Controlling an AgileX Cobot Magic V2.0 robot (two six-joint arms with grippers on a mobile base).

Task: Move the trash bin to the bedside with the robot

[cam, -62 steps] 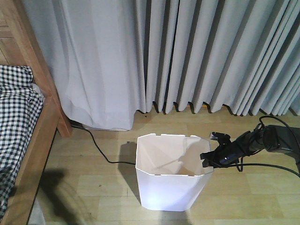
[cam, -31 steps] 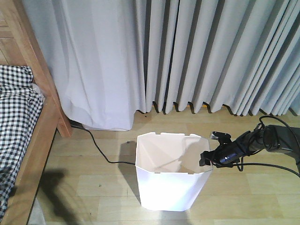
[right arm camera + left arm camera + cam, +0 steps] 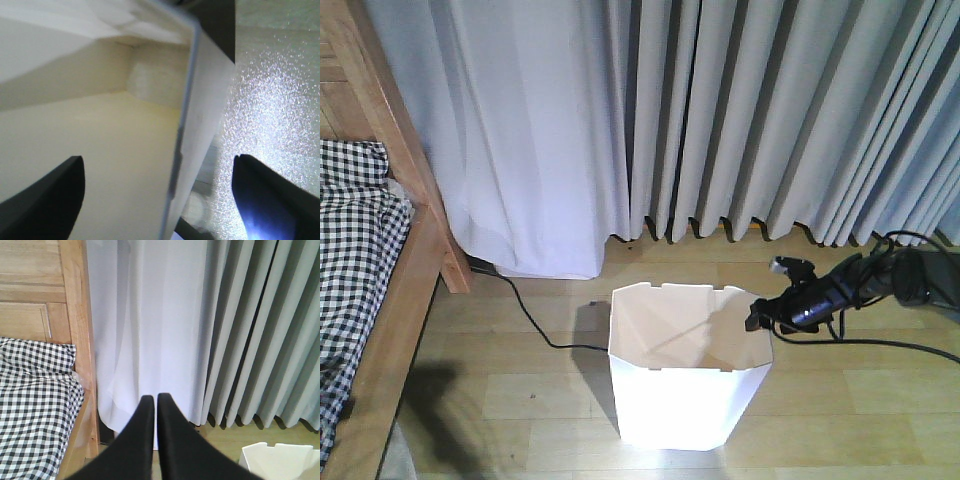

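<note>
The white trash bin stands upright on the wooden floor, to the right of the bed with its checked bedding. My right gripper is at the bin's right rim, on a thin black arm coming in from the right. In the right wrist view this gripper is open. The bin's wall stands between its jaws, one finger over the cream inside and one outside. My left gripper is shut on nothing, facing the curtain beside the bed. A corner of the bin shows low right.
Grey curtains hang to the floor behind the bin. A black cable runs across the floor from the bed post toward the bin. The bed's wooden post rises at the left. More black cables trail from the right arm.
My right gripper and its arm have shifted a little toward the curtain along the bin's right rim. The bin has hardly moved.
</note>
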